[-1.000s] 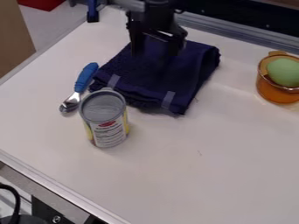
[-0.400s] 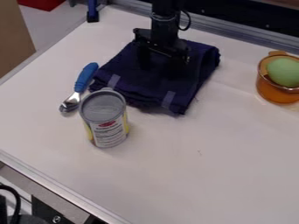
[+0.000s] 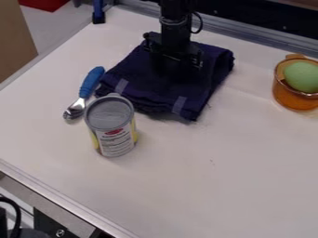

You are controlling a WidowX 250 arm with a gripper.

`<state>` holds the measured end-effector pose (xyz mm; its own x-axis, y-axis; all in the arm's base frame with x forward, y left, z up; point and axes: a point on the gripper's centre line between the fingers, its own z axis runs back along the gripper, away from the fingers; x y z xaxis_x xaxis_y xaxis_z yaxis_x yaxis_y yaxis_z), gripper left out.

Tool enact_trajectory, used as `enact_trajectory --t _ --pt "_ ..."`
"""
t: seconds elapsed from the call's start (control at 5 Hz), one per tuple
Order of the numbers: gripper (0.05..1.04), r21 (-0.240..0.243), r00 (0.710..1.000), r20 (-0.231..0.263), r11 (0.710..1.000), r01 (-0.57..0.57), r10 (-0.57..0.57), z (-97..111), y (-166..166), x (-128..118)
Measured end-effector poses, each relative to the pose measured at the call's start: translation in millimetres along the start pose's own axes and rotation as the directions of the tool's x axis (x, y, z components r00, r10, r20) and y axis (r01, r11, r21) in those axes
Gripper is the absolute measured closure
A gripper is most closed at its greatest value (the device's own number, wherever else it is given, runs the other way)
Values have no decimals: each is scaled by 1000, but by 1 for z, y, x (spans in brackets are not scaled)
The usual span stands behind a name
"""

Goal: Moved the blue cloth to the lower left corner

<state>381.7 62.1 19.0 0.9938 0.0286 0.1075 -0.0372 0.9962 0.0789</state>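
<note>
Up toward the far side of the white table, a folded dark blue cloth, black gripper over it, fingers down on the cloth, any hold on fabric impossible to tell, can in front, blue-handled utensil alongside, orange cup holding a green ball rightward.

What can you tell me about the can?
The can stands upright on the white table, just in front of the blue cloth. It is round, with a shiny grey top that looks like metal and has a rim around it. Its label is white with a red patch and small print, and yellow at the sides. I can't tell whether it touches the cloth.
</note>
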Motion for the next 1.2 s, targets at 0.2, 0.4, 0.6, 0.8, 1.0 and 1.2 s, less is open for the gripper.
enact_trajectory --t 0.2,0.4,0.6,0.8,1.0,1.2 --pt "677 -5 1000 -2 1000 1 -1 -1 1 -1" --pt "884 -3 1000 -5 1000 19 -19 -5 1 -2" --pt "997 4 1000 -4 1000 18 -18 -7 2 -2" --pt "1020 29 997 10 997 74 -74 -10 -3 -1" --pt "1022 14 985 24 985 173 -174 -8 -18 -3" --pt "1022 -4 962 46 963 269 -268 -3 -29 -10"
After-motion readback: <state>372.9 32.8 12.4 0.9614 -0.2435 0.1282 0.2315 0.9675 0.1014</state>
